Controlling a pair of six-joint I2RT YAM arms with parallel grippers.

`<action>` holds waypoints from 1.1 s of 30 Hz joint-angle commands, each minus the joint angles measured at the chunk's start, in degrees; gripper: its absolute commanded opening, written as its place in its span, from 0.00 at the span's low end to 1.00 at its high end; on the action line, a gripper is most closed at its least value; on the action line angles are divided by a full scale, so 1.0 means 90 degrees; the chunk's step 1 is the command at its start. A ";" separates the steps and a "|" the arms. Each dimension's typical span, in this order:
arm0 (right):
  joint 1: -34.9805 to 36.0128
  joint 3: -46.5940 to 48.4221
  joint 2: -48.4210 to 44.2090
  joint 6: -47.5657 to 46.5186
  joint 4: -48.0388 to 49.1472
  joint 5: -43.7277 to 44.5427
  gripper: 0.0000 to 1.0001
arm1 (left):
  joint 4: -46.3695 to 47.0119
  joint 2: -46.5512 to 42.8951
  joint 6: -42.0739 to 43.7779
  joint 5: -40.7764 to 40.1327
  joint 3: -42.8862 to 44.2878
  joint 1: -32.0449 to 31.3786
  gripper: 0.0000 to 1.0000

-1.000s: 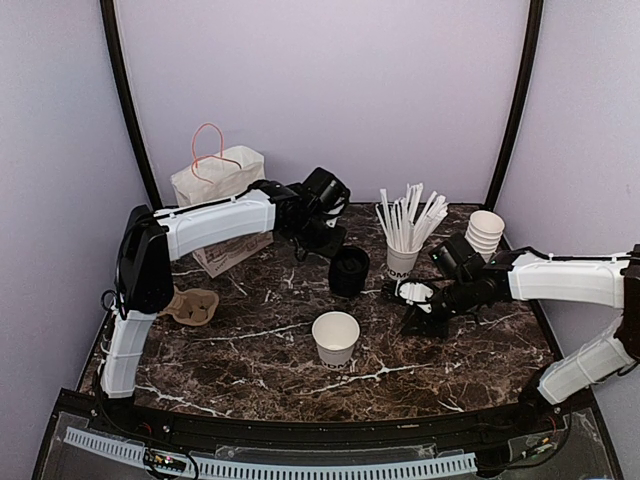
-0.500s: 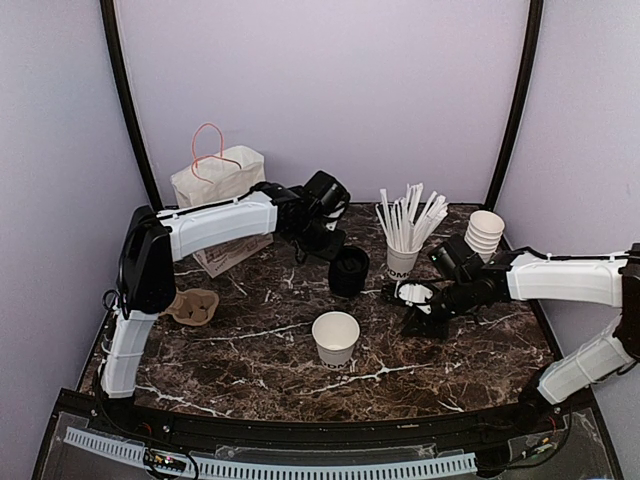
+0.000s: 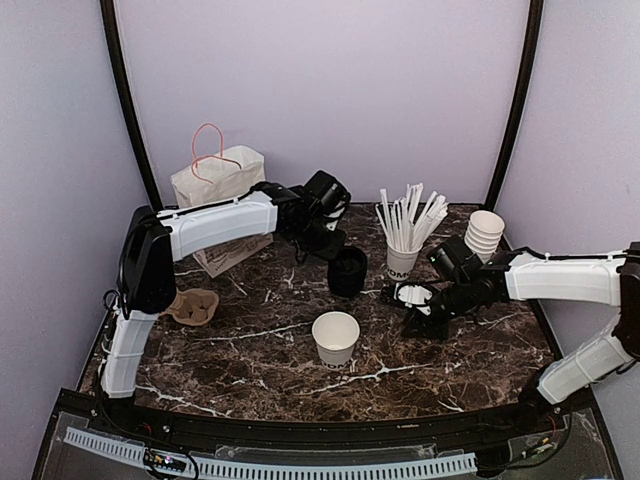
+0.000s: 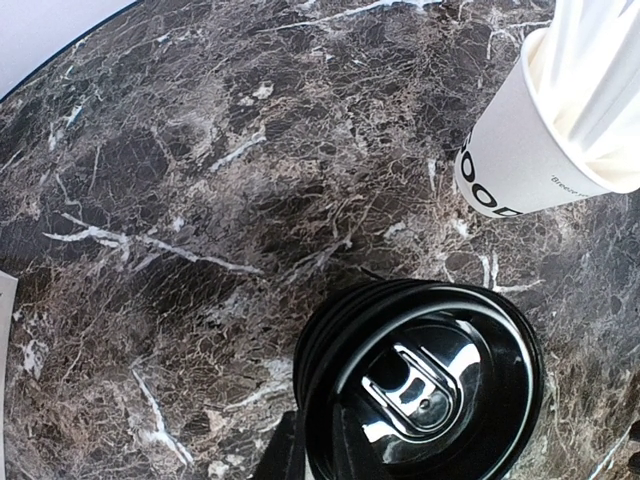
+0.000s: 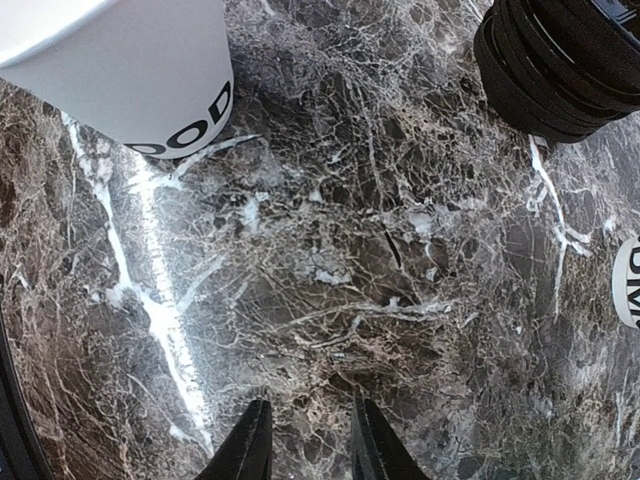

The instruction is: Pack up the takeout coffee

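Entry, takeout coffee cup (image 3: 336, 338): white, no lid on it, dark lettering near the base. It stands mid-table at 6 o'clock from the black lid stack (image 3: 348, 271), apart from both grippers. In the right wrist view its top is cut off.
Entry, left gripper (image 3: 338, 254): at the stack's 11 o'clock rim. Both fingers show, a small gap apart, at the top lid's edge.
Entry, right gripper (image 5: 305, 448): tips narrowly apart, empty, over the marble table (image 3: 250, 370).
Entry, cup of sticks (image 3: 402, 262): at 1 o'clock from the coffee cup.

Soft even light, sharp frames, glare on the stacked black lids (image 4: 420, 385).
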 commanded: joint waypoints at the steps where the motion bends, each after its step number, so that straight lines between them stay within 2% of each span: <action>1: 0.0067 0.0071 0.0070 -0.0009 0.0020 0.0055 0.29 | -0.0209 -0.0021 0.0064 -0.0044 0.0297 -0.0036 0.09; 13: 0.0111 0.0134 0.0074 0.0021 -0.0053 0.0006 0.29 | -0.0467 -0.0296 0.0409 -0.0203 0.0935 -0.0018 0.04; 20: 0.0102 0.0212 0.0032 0.0029 -0.0114 0.0021 0.28 | -0.0403 -0.0521 0.0358 0.0073 0.0815 0.0059 0.03; 26: -0.0035 0.0890 -0.0354 0.0103 -0.0557 -0.0175 0.28 | -0.0117 -0.1039 0.0622 0.0206 0.0226 0.0104 0.02; 31: -0.0062 0.1898 -0.0368 0.0208 -0.1159 -0.0731 0.28 | 0.0607 -0.1915 0.0878 0.0465 -0.0997 0.0119 0.01; 33: -0.0068 0.2258 -0.0275 0.0295 -0.1297 -0.0992 0.28 | 0.1068 -0.2572 0.0819 0.0616 -0.1590 0.0131 0.02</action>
